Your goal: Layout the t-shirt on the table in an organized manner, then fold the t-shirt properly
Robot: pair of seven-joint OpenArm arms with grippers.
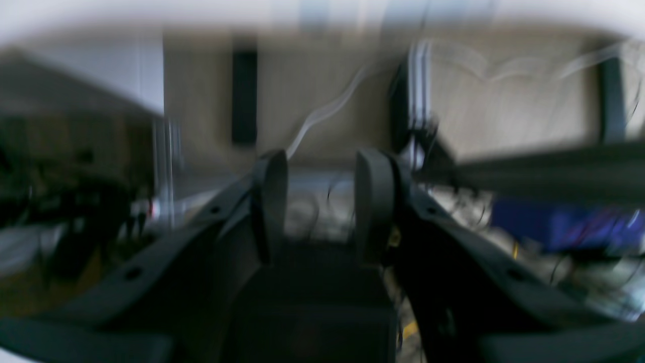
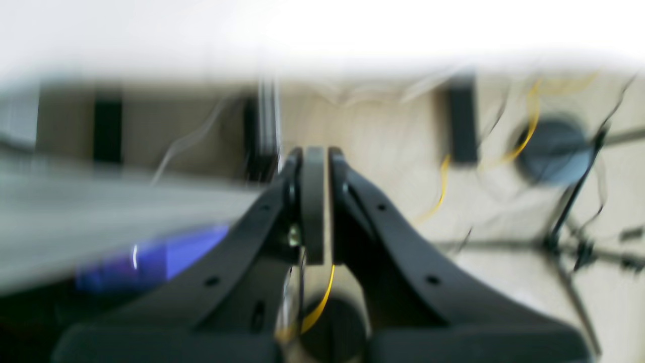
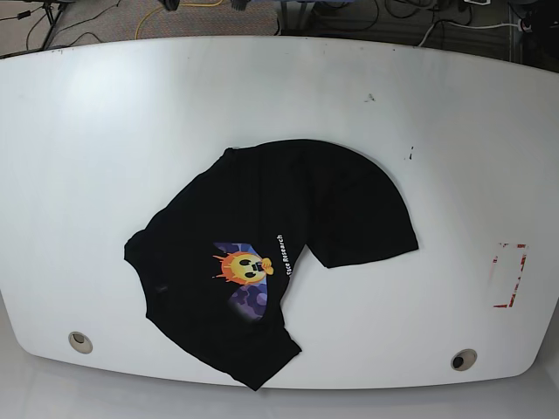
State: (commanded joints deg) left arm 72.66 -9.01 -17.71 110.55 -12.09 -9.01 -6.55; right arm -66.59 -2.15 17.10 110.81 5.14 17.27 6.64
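Observation:
The black t-shirt (image 3: 306, 201) lies crumpled near the middle of the white table (image 3: 105, 131), partly folded over itself. Its yellow-orange face graphic (image 3: 244, 267) and white text face up. Neither arm appears in the base view. In the blurred left wrist view my left gripper (image 1: 322, 161) is open, with a clear gap between its dark fingers (image 1: 269, 201) and nothing in it. My right gripper (image 2: 315, 154) is shut in the blurred right wrist view, its pads pressed together on nothing. Both wrist views look out at floor and cables, and the t-shirt is not in them.
Two round grey holes (image 3: 80, 341) (image 3: 464, 360) sit near the table's front edge. A red-marked patch (image 3: 509, 275) is at the right, and small dark marks (image 3: 370, 98) lie toward the back. Cables (image 3: 175, 10) run on the floor beyond the far edge.

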